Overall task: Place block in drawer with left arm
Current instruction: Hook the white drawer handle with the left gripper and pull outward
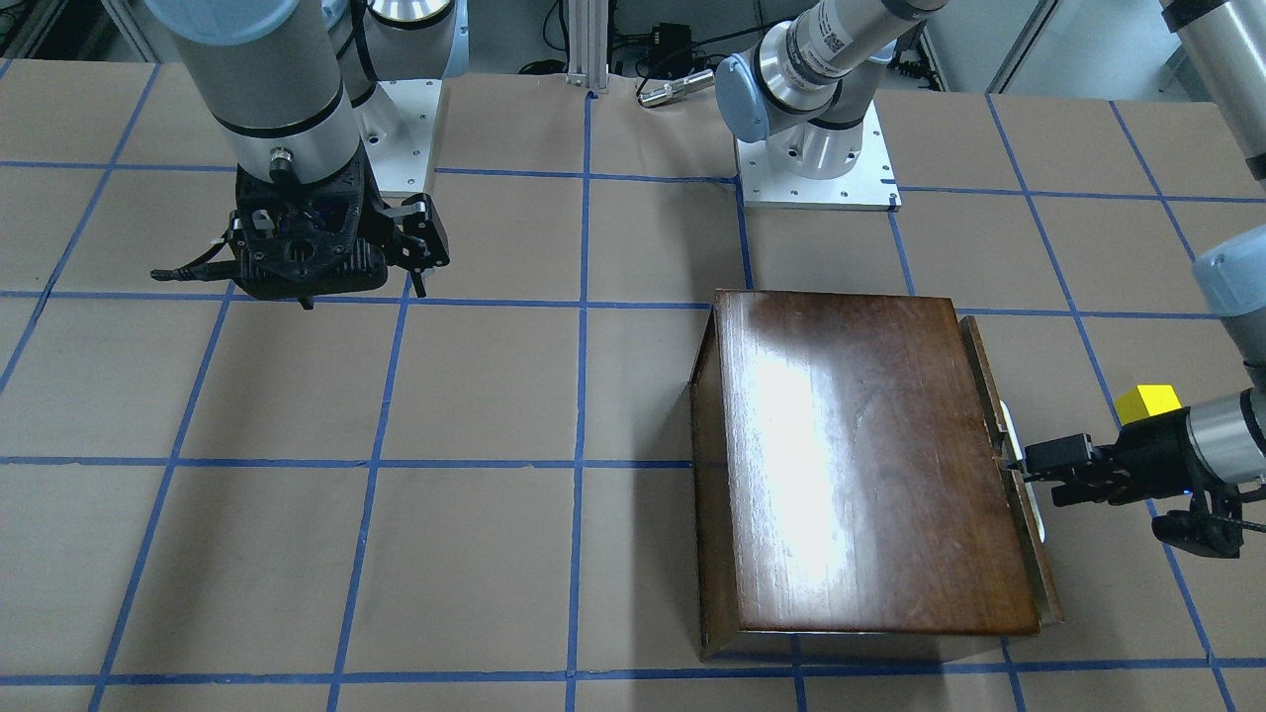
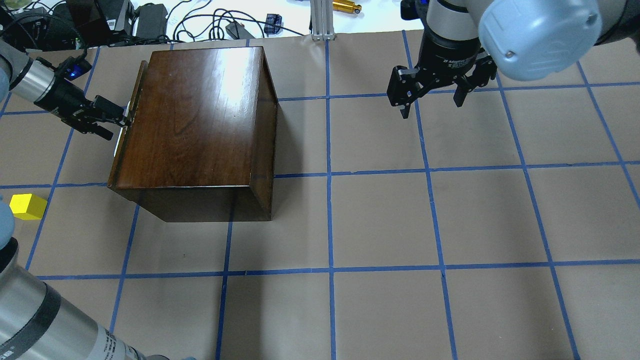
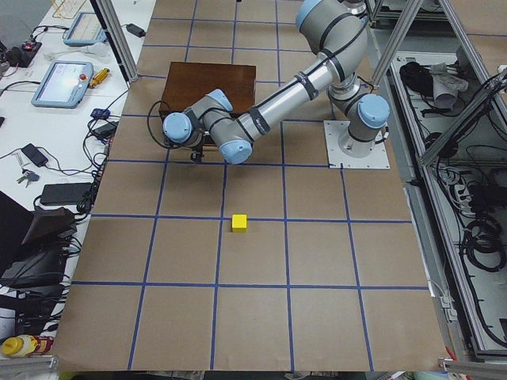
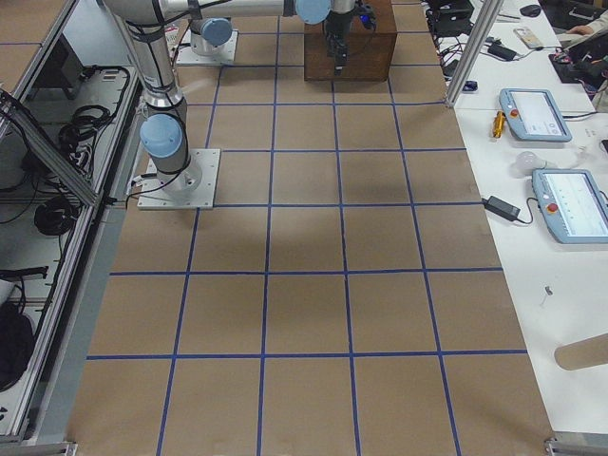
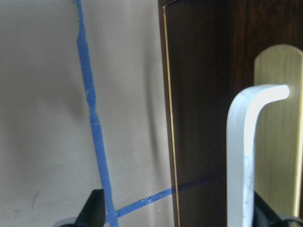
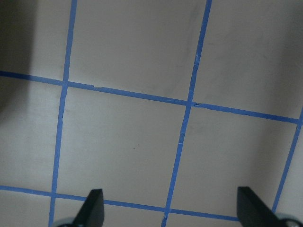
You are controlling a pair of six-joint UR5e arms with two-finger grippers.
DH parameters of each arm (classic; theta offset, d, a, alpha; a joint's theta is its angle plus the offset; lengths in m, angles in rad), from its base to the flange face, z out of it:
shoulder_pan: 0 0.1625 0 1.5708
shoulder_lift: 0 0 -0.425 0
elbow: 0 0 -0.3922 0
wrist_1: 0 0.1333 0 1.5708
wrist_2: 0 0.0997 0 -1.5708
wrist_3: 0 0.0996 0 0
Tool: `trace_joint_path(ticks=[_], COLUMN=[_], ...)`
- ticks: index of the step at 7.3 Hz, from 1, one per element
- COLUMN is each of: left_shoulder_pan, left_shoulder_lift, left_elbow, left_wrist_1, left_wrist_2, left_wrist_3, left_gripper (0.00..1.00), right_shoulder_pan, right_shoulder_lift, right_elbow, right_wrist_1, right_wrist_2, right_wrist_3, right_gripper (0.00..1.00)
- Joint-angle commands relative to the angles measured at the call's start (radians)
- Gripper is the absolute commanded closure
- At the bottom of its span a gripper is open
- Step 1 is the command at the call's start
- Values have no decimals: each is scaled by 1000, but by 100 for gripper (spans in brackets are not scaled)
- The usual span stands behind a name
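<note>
The yellow block [image 2: 28,206] sits on the table to the left of the dark brown box [image 2: 195,120]; it also shows in the front view [image 1: 1147,402] and the left side view [image 3: 239,222]. The drawer's dark front panel [image 2: 131,115] sits close against the box, and its pale tray is hidden. My left gripper [image 2: 114,121] is open at the panel's white handle [image 5: 241,156]. The handle lies between the fingers, close to the right fingertip [image 5: 265,213]. My right gripper [image 2: 431,102] is open and empty above the table, far from the box.
Blue tape lines grid the brown table [image 2: 380,225]. Cables and devices lie beyond the far edge [image 2: 200,20]. An aluminium post [image 2: 320,20] stands at the back centre. A brass plate [image 5: 279,132] backs the handle.
</note>
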Motion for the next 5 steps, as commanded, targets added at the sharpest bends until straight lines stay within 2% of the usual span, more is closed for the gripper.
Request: trace_joint_path(ticks=[1, 5], left_shoulder_pan=[41, 101], left_shoulder_lift=[2, 15], left_elbow=[0, -8], left_wrist_1=[0, -2], left_wrist_2=[32, 115], left_wrist_3=[6, 49], left_gripper=[0, 0], right_shoulder_pan=[0, 0], right_shoulder_lift=[0, 0], right_elbow=[0, 0], right_wrist_1=[0, 0], right_wrist_2=[0, 0], right_wrist_3=[-1, 0], right_gripper=[0, 0])
